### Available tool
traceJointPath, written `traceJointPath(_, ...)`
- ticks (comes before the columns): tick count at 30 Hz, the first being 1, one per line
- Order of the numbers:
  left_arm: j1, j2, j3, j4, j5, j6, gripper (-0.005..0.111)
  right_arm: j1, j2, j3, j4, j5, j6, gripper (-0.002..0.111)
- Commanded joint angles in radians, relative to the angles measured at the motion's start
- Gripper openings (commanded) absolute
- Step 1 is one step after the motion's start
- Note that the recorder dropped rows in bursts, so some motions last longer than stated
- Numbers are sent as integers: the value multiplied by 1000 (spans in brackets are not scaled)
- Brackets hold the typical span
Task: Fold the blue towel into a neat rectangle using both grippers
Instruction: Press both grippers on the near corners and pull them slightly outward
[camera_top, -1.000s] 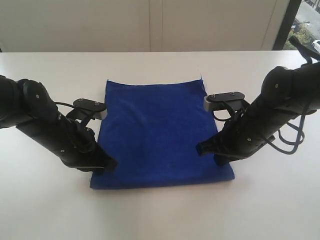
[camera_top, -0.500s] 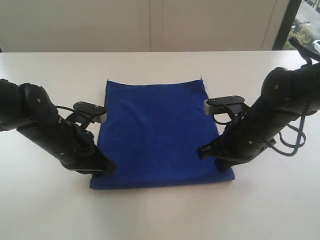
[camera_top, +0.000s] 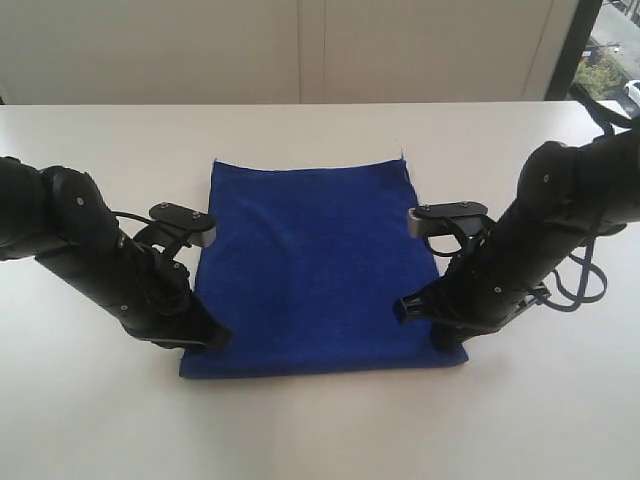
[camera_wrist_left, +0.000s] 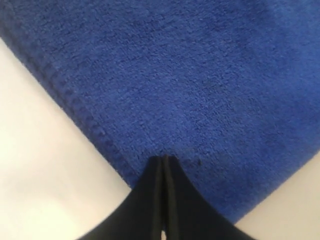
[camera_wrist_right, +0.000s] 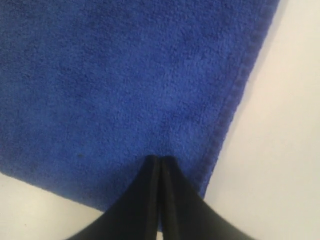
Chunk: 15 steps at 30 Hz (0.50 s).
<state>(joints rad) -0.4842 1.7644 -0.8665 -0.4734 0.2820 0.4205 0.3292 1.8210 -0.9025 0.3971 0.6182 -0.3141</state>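
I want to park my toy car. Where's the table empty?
Bare table lies behind the blue towel and in front of it. Crowded: its near corners, where the left gripper and right gripper sit, arms alongside.

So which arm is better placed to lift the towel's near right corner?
Right. The right claw is shut, tips on the blue towel beside that corner; the left claw sits at the other near corner.

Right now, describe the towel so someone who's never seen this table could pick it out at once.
On the white table, look between the two black arms. The blue towel lies flat there, shut fingers at two of its corners. Nothing else on the table is blue or cloth.
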Motion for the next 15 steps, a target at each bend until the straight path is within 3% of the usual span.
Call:
traceJointPath(1,-5,39,19,62,1,-5,0,4,28,8,7,-5,7,0)
traceJointPath(15,41,39,17,96,-27,6,0,19,23,8,55,53,7,0)
